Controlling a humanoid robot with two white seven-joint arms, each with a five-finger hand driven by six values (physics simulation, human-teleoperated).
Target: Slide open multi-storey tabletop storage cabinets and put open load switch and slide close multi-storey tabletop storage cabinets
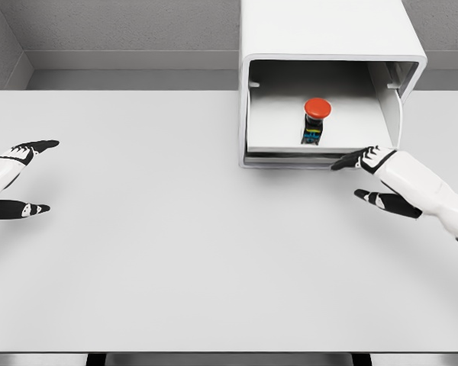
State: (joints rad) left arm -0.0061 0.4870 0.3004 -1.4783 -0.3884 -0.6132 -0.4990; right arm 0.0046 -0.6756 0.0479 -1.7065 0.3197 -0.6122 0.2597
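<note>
Here, your load switch stands upright inside the pulled-out drawer of the white storage cabinet: red mushroom cap on top, dark body below with small coloured markings, set near the drawer's middle. The drawer's front lip sits out from the cabinet's face. The cabinet stands at the far edge of the white table, right of centre, against the grey wall.

Your right hand is just at the drawer's front right corner, fingers straight and pointing left, upper fingertips at the lip; contact cannot be confirmed. Thumb is apart below, and nothing is held.

Your left hand shows at the left edge, well away from the cabinet, fingers extended, thumb apart, holding nothing, above the tabletop.
</note>
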